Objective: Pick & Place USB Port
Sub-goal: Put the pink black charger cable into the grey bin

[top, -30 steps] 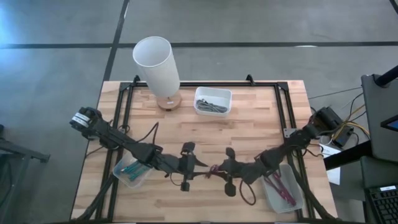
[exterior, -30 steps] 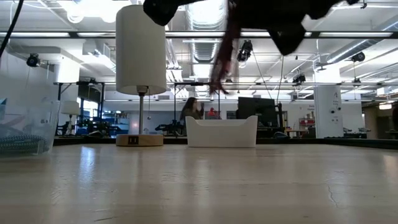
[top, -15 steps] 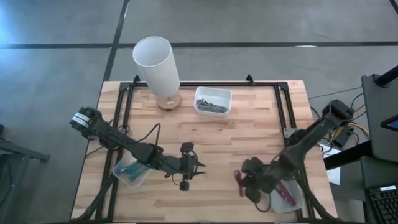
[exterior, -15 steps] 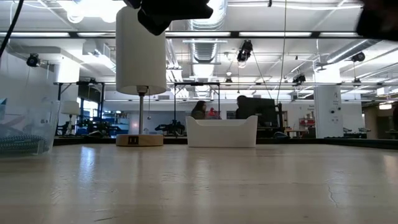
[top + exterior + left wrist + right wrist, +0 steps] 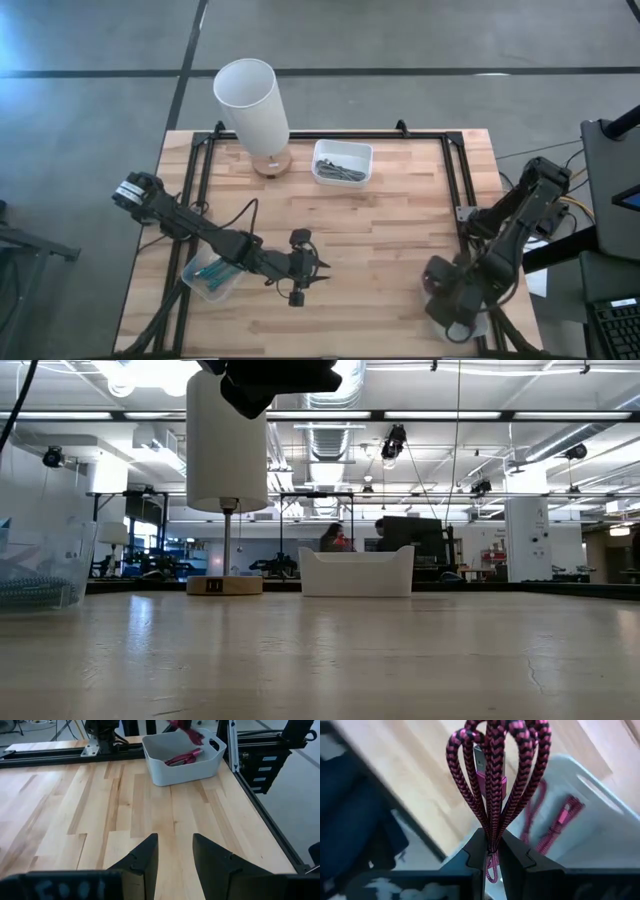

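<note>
A pink braided USB cable [image 5: 492,770], coiled into loops with a metal plug [image 5: 481,762] among them, is in my right gripper [image 5: 492,845], which is shut on it. That gripper [image 5: 452,300] hovers over a white bin [image 5: 182,765] at the table's near right corner. More pink cables [image 5: 181,757] lie in the bin. The left wrist view shows the held cable [image 5: 184,731] hanging above the bin. My left gripper [image 5: 175,842] is open with nothing in it, above the middle of the table near its front edge [image 5: 320,268]. My right gripper pinches the cable between its two fingers where the gathered strands [image 5: 492,827] come together, several strands at once. The fingers point steeply down. The loops stick out past the fingertips, and the cable is lifted clear, above the bin.
A lamp with a white cylinder shade [image 5: 250,100] stands at the far left. Beside it a white tray [image 5: 342,160] holds grey cables. A clear bin [image 5: 210,275] with blue cables sits near left. Black frame rails [image 5: 462,180] run along the table's sides. Bare wood [image 5: 390,230] lies between the arms.
My right gripper has carried the pink cable from the table's middle, close to my left gripper, toward the near right corner. It rolled and tipped from about level to pointing down, and is now over the white bin.
</note>
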Available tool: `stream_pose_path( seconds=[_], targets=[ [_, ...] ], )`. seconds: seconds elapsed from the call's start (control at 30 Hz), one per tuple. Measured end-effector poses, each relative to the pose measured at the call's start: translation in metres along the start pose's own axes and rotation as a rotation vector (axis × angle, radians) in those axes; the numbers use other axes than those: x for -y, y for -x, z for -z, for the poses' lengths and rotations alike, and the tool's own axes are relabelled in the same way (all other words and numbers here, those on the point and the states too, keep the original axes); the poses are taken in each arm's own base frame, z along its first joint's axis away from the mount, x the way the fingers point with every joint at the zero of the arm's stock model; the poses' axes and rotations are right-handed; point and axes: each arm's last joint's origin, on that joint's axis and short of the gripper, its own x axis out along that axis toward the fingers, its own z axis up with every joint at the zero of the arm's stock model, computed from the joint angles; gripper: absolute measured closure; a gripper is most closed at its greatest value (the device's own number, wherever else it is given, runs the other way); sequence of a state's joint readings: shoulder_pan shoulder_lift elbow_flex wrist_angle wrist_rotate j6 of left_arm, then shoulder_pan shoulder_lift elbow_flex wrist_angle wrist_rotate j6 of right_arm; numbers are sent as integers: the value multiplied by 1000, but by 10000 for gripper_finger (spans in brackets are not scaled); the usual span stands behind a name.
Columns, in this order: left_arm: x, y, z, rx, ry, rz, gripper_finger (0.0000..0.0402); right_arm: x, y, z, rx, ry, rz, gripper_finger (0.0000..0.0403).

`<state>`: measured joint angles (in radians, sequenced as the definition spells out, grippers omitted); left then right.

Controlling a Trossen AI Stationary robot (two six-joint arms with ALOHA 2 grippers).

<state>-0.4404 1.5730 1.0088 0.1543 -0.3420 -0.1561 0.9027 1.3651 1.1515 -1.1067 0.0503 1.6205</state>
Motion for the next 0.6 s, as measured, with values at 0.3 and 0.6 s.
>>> stream_pose_path(
  seconds=[0.3, 0.6],
  targets=[
    [0, 0, 1, -8, 3, -1, 280, 29, -40, 17, 0, -128, 146, 374],
    [0, 0, 1, -9, 19, -1, 280, 29, -56, 22, -115, -138, 82, 374]
  ],
)
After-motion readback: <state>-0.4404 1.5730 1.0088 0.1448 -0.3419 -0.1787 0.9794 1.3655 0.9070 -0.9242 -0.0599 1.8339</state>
